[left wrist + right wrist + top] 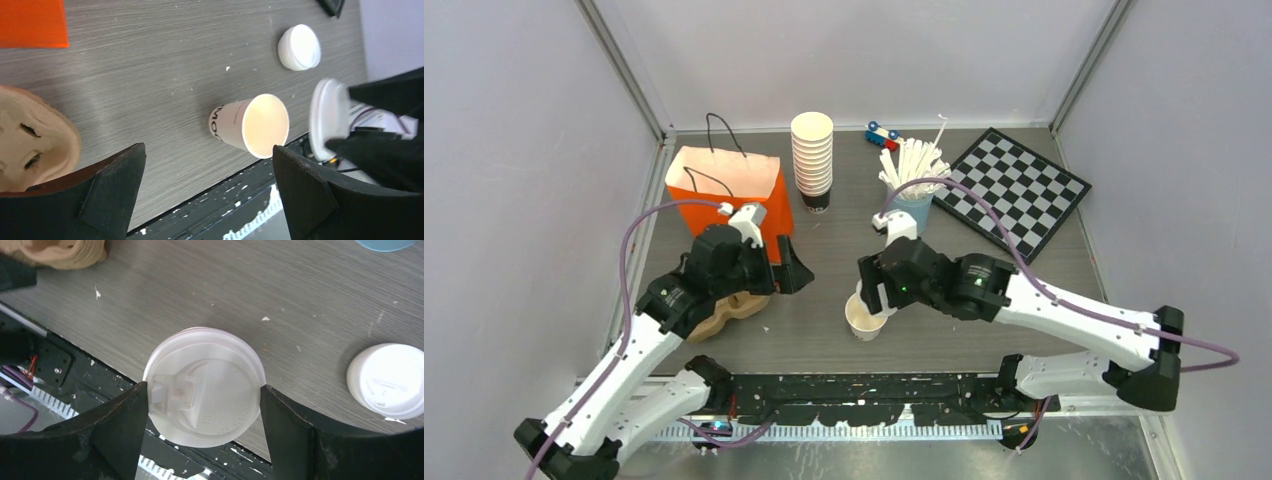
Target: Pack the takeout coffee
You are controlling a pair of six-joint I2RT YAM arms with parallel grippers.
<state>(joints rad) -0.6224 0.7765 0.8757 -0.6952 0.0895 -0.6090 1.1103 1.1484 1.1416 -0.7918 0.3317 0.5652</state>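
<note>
The right gripper (202,390) is clamped on a round white sip lid (205,385). Its two black fingers (120,420) press on opposite sides of the rim, and the top side with the drinking tab faces the wrist camera. The lid is in the air and is not seated on anything.

Just beside it stands the paper cup (864,322) of the takeout coffee. It is upright and its mouth is open, with no lid on it. The cup stands close to the near edge of the tabletop (824,250), about at the middle of that edge. In the left wrist view the held lid is to one side of the cup mouth and apart from it.

A second white lid (390,380) rests on the tabletop near the cup and does not touch it. I cannot tell if a cup is under it.

The left gripper (792,268) has its fingers wide apart, with nothing between them. It hangs above the tabletop on the left side, just beside an orange paper bag (729,190) and a brown pulp carrier (724,310).

Along the far edge stand a stack of cream cups (812,160) and a light-blue cup of white sticks (911,200), with a small toy car (882,135) between them. A chessboard (1014,185) lies toward the far right corner.
</note>
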